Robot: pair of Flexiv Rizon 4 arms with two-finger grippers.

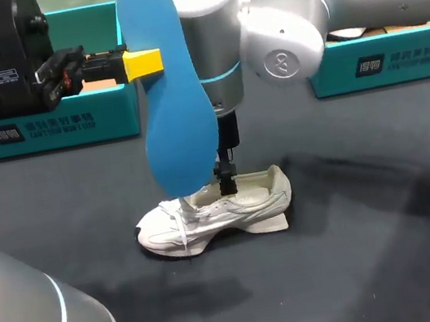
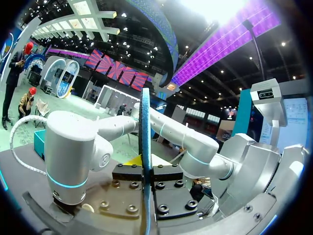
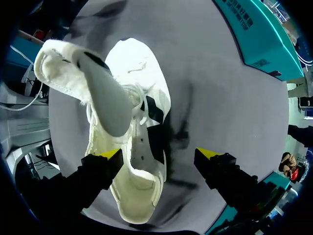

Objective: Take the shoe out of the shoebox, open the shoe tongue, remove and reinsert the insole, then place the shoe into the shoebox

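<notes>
1. Dark grey cloth covers the table (image 1: pixel 362 252). It lies mostly flat, with faint creases and soft shadows toward the front-left corner.
2. Along the far edge stand two teal boxes: the teal shoebox (image 1: pixel 52 126) at the far-left corner and a second teal box (image 1: pixel 396 60) at the far-right corner, well apart from each other. I cannot tell which is the base and which the lid.
3. The white shoe (image 1: pixel 223 209) stands on its sole near the middle of the table, toe toward the left edge and heel toward the right edge. Its laces (image 1: pixel 184 216) hang loose over the side.
4. In the right wrist view the shoe's tongue (image 3: pixel 105 105) is pulled up and out, showing its grey inner face.
5. The right gripper (image 3: pixel 159 154) hangs straight down over the shoe's opening with its fingers spread wide. One yellow tip is at the collar and the other is over bare cloth, so it grips nothing.
6. The left gripper (image 1: pixel 150 61), coming in over the far-left corner, is clamped on the blue insole (image 1: pixel 171 94). The insole hangs upright, well above the table, with its lower end just above the shoe's laces.
7. In the left wrist view the insole shows edge-on, pinched between the two fingers.
</notes>
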